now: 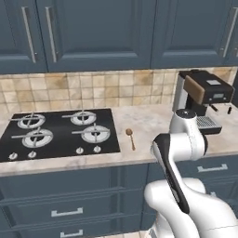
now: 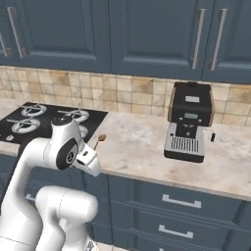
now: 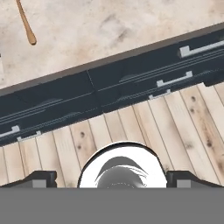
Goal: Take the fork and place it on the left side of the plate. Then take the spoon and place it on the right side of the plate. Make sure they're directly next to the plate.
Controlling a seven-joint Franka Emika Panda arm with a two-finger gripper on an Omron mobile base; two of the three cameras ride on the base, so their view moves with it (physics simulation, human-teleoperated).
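The tool (image 3: 112, 180) hangs with its jaws wide apart and nothing between them, over the wooden floor (image 3: 175, 127) in front of the dark drawers (image 3: 131, 83). Farther on, the spoon (image 1: 130, 138) lies on the marble tabletop (image 1: 148, 123) just beside the stove (image 1: 58, 132). A coffee machine (image 2: 188, 127) stands to the right.

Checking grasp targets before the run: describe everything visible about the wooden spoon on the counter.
The small orange-brown all-wooden spoon has a round bowl and a thin straight handle. It lies flat on the beige marbled stone countertop, just right of the black four-burner gas hob, with a narrow gap between them. In the left base view its bowl points toward the tiled backsplash and its handle toward the counter's front edge. The hand view catches its handle end. Nothing rests on it or grips it; only the countertop touches it.
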